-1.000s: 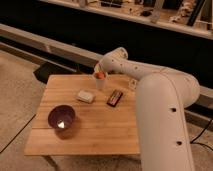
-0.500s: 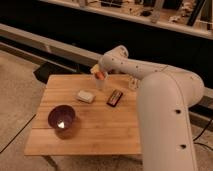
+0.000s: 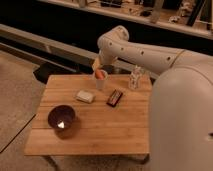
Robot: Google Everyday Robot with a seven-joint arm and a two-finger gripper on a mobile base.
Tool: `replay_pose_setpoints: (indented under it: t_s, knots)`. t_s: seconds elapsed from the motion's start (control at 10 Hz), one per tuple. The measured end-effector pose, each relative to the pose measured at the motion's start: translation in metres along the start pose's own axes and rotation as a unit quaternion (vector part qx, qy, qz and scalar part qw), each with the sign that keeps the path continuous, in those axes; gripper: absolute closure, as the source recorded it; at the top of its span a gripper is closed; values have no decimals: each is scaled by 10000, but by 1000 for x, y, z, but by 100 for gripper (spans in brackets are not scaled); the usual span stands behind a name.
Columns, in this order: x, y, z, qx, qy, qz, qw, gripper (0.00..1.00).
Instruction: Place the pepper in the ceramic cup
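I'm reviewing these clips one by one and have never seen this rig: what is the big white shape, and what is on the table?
The white shape is a robot arm, seen from one camera looking down at a wooden table. Its end effector is at the far edge, well above a white ceramic cup with the orange pepper showing at its rim. Also on the table: a dark purple bowl, a pale block, a black bar and a clear object.

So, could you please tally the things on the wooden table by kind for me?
Cups: 1, white cup, pepper in it
Peppers: 1
Bowls: 1, dark bowl
Black bars: 1
Pale blocks: 1
Clear items: 1, kind unclear
Total: 6
The hand is well above the cup, at the table's far edge.
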Motion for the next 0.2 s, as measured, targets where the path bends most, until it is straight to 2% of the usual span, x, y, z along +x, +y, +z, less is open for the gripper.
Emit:
replay_pose_setpoints:
  t_s: [0.1, 0.2]
  knots:
    - [12, 1, -14, 89, 239, 7, 9997, 20]
    - [17, 0, -20, 133, 339, 21, 9993, 20]
